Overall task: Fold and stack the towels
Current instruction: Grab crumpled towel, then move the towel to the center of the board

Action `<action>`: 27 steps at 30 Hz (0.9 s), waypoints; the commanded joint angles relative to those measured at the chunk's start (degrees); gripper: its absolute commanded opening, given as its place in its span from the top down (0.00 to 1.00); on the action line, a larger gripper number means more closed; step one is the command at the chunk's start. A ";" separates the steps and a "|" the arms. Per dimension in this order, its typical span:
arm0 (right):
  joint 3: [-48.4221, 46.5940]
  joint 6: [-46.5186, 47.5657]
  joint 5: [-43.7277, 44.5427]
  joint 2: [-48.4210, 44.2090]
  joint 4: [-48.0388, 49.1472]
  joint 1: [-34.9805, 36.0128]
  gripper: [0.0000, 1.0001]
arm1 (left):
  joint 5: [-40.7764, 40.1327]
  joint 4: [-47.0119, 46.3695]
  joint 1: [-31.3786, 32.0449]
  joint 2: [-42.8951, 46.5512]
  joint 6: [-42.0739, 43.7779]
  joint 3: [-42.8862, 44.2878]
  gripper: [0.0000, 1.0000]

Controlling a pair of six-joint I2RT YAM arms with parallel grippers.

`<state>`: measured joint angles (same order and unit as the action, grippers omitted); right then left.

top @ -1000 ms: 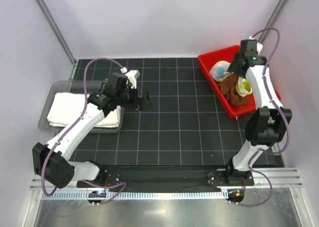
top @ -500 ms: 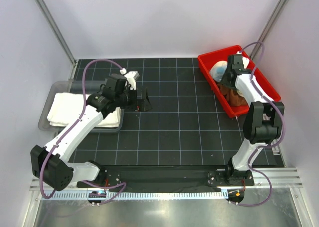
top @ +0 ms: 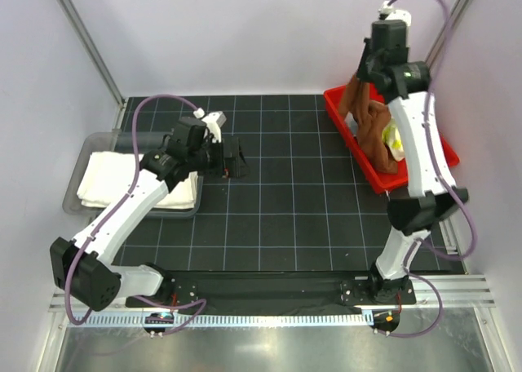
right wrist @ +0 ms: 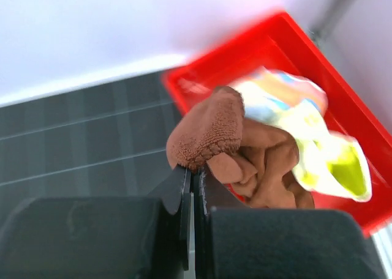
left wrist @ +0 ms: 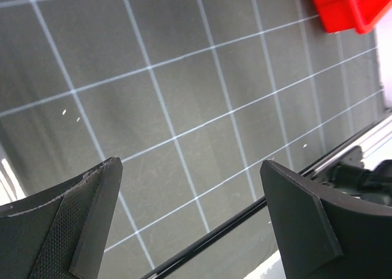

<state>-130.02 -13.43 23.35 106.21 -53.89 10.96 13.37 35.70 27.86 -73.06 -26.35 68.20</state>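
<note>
Black gridded worktop [top: 285, 217], white walls on three sides, both arm bases at the near edge.

Right arm [top: 412, 135]: stands tall, stretched almost straight up and toward the far right corner, wrist high above the red bin [top: 347, 135]. Right hand [right wrist: 191, 175] points more sideways than down, jaws pinched flat together on a fold of the brown towel [top: 371, 123]. Wrist view shows the terry edge bunched just above the fingertips, the rest crumpled below.

Brown towel: held by one end and hanging as a long, loosely twisted strip. Its lower part sits inside the bin and its top is well above the bin rim. Not spread, not folded.

Also in the bin: a yellow-green cloth [top: 394, 137] touching the brown one on its right, and a pale pastel-patched cloth [right wrist: 282, 98] beside that. Can't tell if those two are one piece or separate.

Left arm [top: 134, 201]: low, elbow bent, forearm reaching from near left toward mid-worktop. Left hand [top: 235, 163] is slanted down over the grid, just right of the clear tray [top: 106, 141], pointing right. Jaws are wide apart, with bare grid showing between the fingers [left wrist: 92, 218] in the wrist view.

Cream-white towel [top: 114, 176]: lies flat and folded in the clear tray at the left edge, well apart from the bin.
</note>
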 commanded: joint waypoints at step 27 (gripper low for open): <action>17.26 -48.09 -90.58 -27.20 70.23 12.15 0.99 | 21.35 -3.01 -0.79 6.63 8.34 19.68 0.08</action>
<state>-109.75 -45.98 -58.28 78.35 -4.54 23.03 28.47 35.22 27.24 -64.18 -17.87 83.48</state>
